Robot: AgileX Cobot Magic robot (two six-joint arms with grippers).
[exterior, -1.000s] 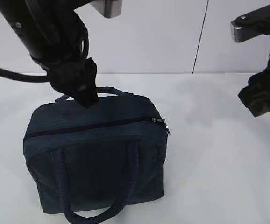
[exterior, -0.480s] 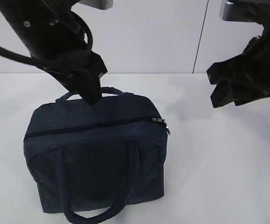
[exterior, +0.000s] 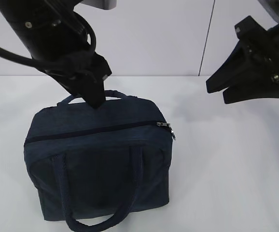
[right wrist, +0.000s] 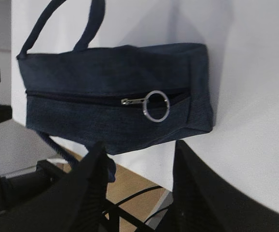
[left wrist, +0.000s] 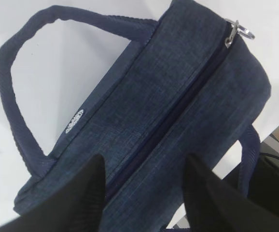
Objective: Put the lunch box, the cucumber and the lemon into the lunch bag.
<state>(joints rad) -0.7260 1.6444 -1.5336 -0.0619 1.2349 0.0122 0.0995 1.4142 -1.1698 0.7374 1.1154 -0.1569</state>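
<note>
Right gripper swings in toward the zipped lunch bag

Right gripper (exterior: 216,92) now nearer the lunch bag (exterior: 98,164) — jaws open, empty; left gripper (exterior: 95,99) over its back edge, open; zipper (exterior: 164,125) shut — opening comes next.

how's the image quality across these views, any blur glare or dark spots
Exterior view: even, soft light, but the navy lunch bag is so dark its front loses detail; the left end effector reads as a black silhouette. Left wrist view: sharp on the fabric weave, blurred on the near fingers. Right wrist view: softer overall, the ring pull catching a mild glint, a shadow falling beside the bag.
</note>
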